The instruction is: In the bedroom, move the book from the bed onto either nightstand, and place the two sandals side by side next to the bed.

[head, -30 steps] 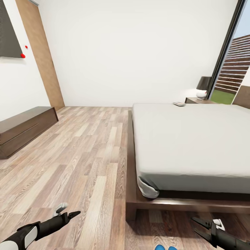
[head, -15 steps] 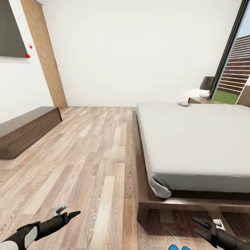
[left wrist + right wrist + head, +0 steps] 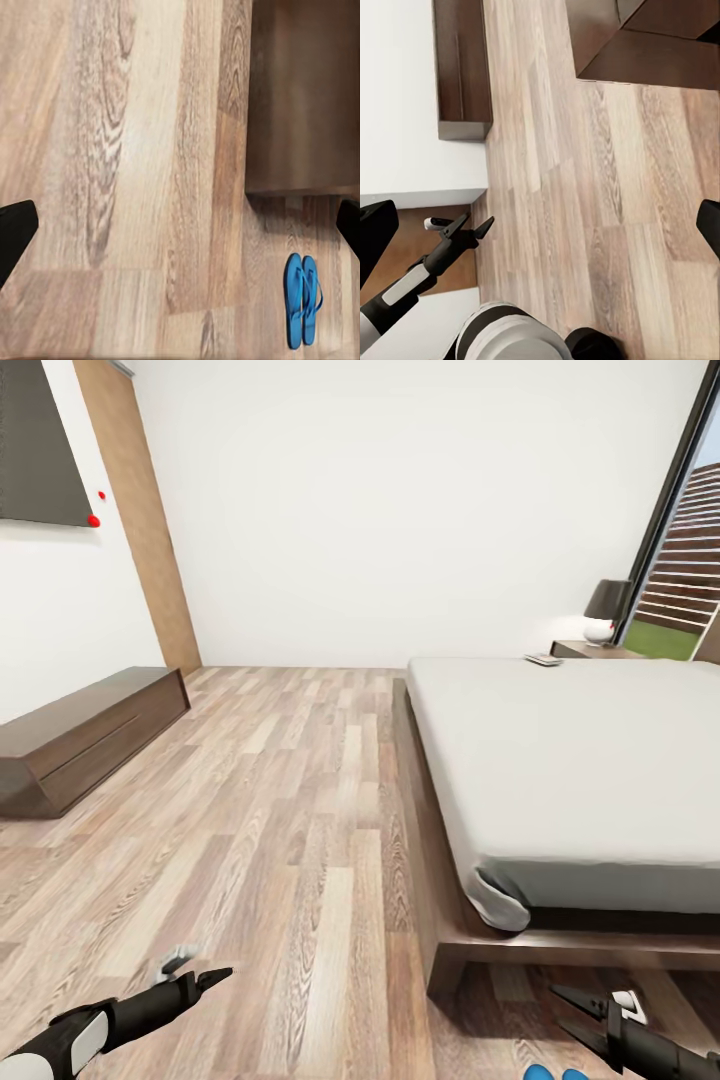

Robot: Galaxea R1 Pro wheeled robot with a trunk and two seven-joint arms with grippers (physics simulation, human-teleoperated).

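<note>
The bed (image 3: 560, 760), with its grey mattress on a dark frame, fills the right of the head view. The book (image 3: 543, 659) lies at the mattress's far corner, close to a nightstand (image 3: 592, 651). Two blue sandals (image 3: 302, 300) lie side by side on the plank floor near the bed frame's foot corner (image 3: 300, 97); their tips also peek in at the head view's lower edge (image 3: 555, 1074). My left gripper (image 3: 205, 965) hangs open over bare floor. Low near the bed's foot, my right gripper (image 3: 557, 1006) is open and holds nothing. Fingers (image 3: 15, 232) spread wide.
A low dark cabinet (image 3: 90, 735) stands against the left wall, also in the right wrist view (image 3: 461, 67). A lamp (image 3: 608, 610) sits on the nightstand. A dark-framed window (image 3: 680, 530) is at far right. Wide plank floor (image 3: 280, 810) lies between cabinet and bed.
The whole picture has slid rightward, so the camera has shifted left; bed, book and sandals sit further right in view. Both arms hold the same pose.
</note>
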